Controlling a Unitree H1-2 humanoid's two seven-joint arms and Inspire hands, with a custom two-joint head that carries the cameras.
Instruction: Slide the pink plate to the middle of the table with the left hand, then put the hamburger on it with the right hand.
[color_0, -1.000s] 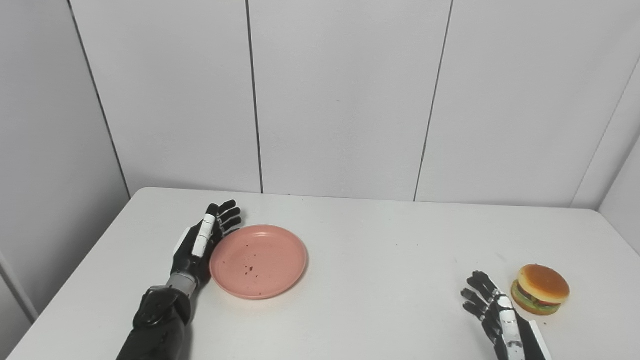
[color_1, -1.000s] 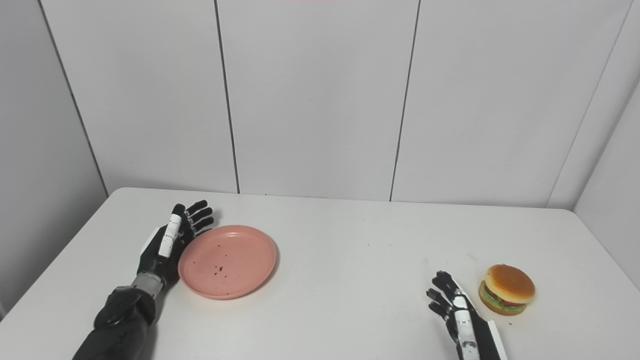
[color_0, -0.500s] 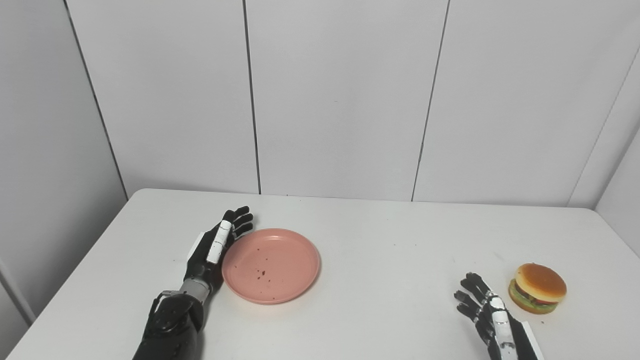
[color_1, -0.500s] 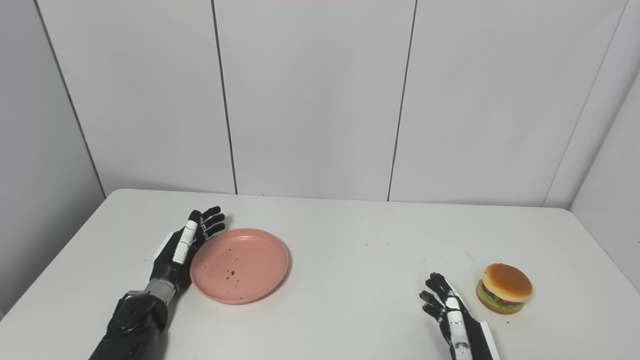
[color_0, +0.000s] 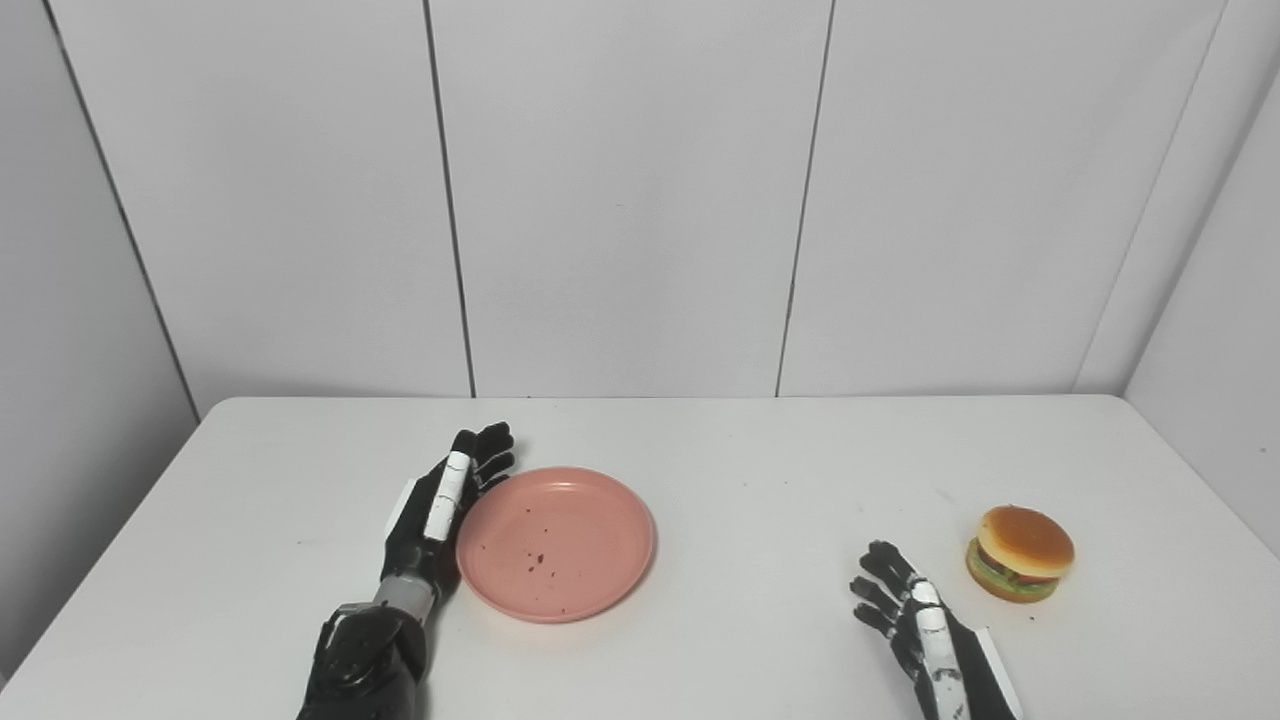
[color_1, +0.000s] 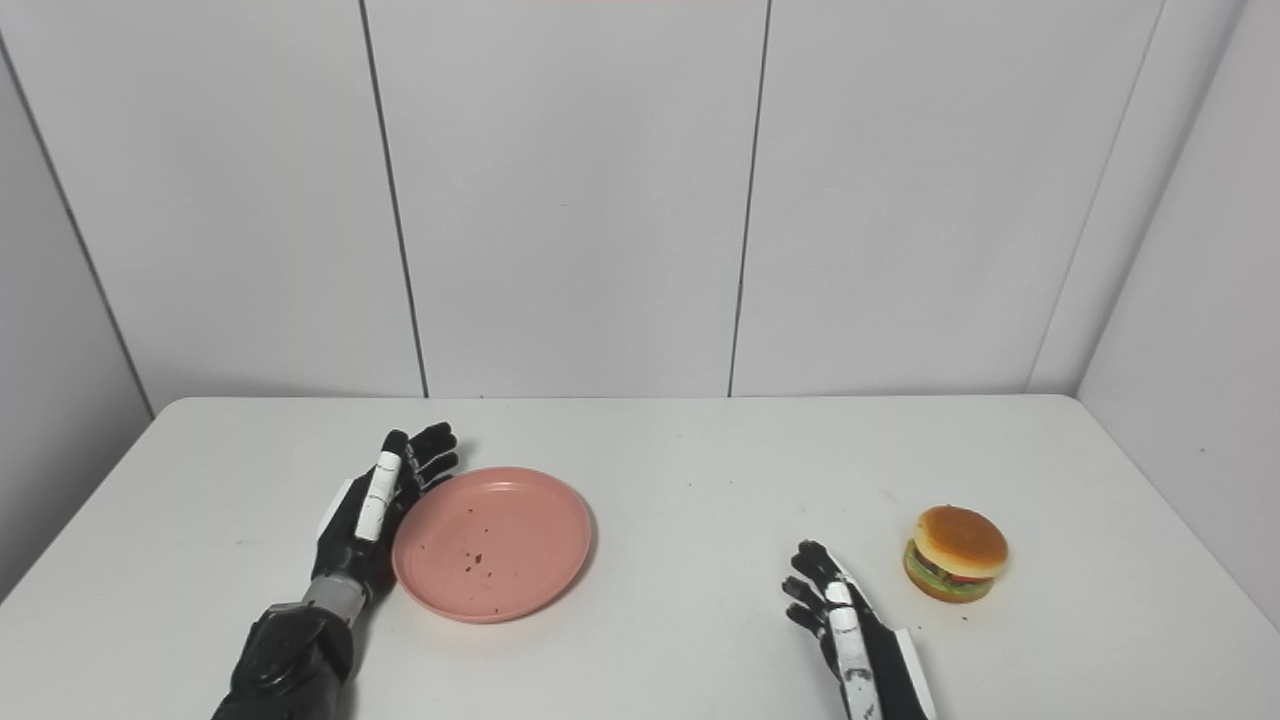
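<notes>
**Pink plate still left of centre, hamburger untouched**

Pink plate (color_0: 556, 543) lies flat on the white counter (color_0: 740, 470), left of the counter's middle, so the slide looks under way but unfinished. The left hand (color_0: 440, 505) stands edge-on against the plate's left rim, fingers stretched and apart, gripping nothing; it appears to touch the rim, placed to push rightward. A few dark specks dot the plate's inside. The hamburger (color_0: 1020, 567) sits well to the right, near the counter's front right part, not yet picked up. The right hand (color_0: 915, 625) rests just left of it, apart from it, fingers spread and empty. Both steps remain: finishing the push, then the placing.
</notes>
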